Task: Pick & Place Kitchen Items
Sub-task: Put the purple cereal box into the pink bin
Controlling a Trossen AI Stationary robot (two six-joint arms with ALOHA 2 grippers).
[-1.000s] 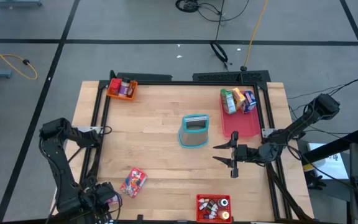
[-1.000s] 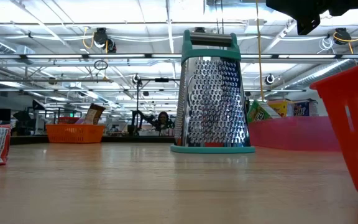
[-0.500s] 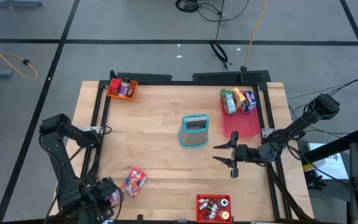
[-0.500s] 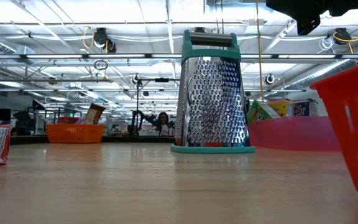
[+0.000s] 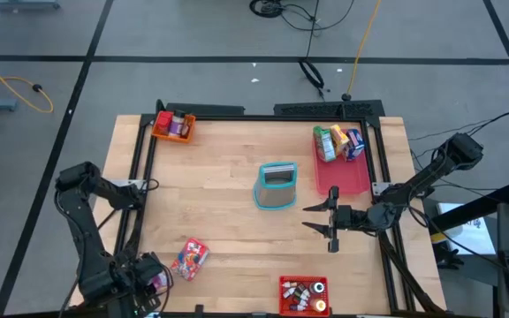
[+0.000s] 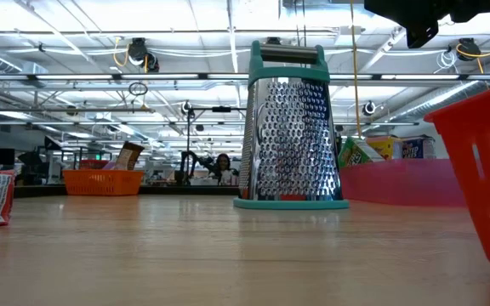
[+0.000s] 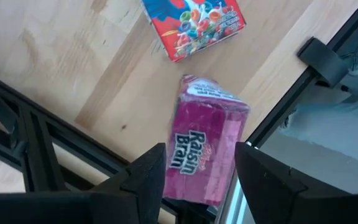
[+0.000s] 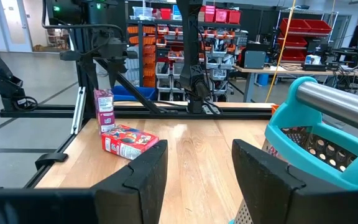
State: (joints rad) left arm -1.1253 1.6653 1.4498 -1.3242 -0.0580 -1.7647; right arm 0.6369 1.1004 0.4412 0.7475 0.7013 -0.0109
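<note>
the left end effector (image 7: 197, 177) hangs over the near left corner of the counter (image 5: 228, 185), its fingers at a pink raisin bran box (image 7: 205, 149). whether the pads already press its sides i cannot tell, nor whether it rests on the counter; its far end reaches toward the counter's metal edge rail (image 7: 291, 99). just beyond the fingertips lies a second item, a red and blue cereal box (image 7: 194, 23), flat on the wood and apart from the pink one.

the right end effector (image 5: 323, 220) waits above the counter's right half, fingers apart and holding nothing, with the teal-framed grater (image 5: 277, 185) just ahead of it and the pink tray (image 5: 347, 177) of more boxes off to its side.

the pink box is probably light, thin cardboard: stiff along its edges, easy to dent on the broad faces, with a glossy print that may slide. the sounder hold seems to be across the narrow sides near mid-length, squeezing gently. a grip near one end would likely let it swing or tip against the rail.
</note>
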